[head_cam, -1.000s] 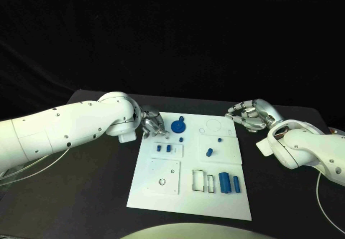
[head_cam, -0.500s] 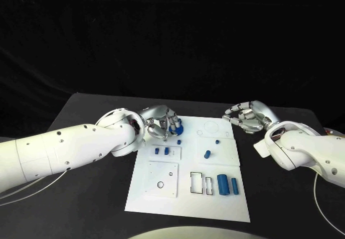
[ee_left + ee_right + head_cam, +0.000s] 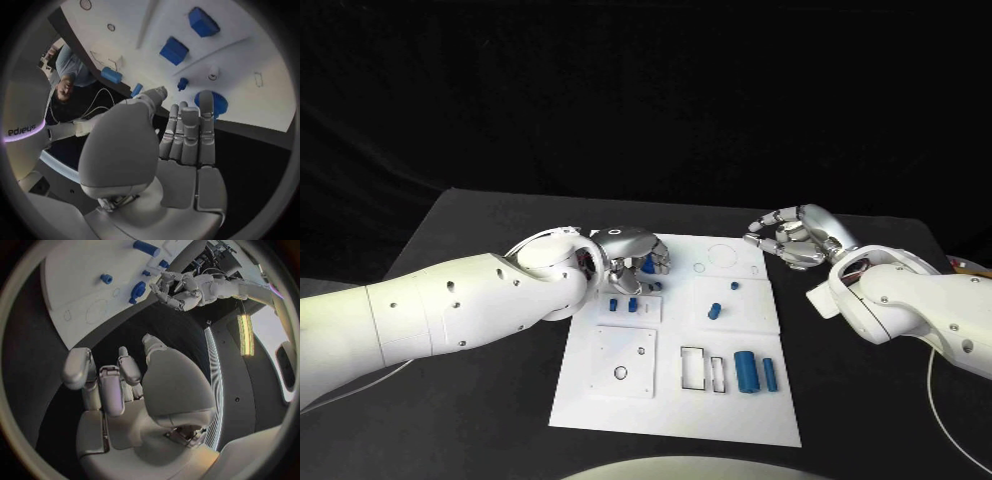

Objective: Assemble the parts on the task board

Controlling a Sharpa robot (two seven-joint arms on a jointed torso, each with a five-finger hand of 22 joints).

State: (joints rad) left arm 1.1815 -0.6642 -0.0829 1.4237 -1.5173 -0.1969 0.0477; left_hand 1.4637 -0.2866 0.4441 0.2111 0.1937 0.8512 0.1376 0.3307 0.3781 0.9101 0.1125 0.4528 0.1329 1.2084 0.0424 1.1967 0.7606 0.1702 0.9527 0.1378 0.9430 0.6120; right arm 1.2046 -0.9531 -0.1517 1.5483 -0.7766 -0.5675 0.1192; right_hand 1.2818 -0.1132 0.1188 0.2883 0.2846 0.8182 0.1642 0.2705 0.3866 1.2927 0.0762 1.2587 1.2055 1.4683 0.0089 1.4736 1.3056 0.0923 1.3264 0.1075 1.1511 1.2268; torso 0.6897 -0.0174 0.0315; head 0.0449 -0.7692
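Dim black surroundings, bright glare on the white task board [image 3: 678, 400], fisheye-bent wrist views.

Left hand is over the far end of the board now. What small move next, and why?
Probably lower the left hand a little onto the round blue part and close on it: its fingers reach toward that part but hold nothing yet. The right hand waits beside the task board.

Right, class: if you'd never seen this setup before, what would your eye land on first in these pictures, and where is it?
First, the white task board in the middle of the black table, dotted with small blue parts. Next, the left hand reaching over the board's far left corner, close to a round blue disc. The right hand hangs with curled fingers beyond the board's far right corner, holding nothing.
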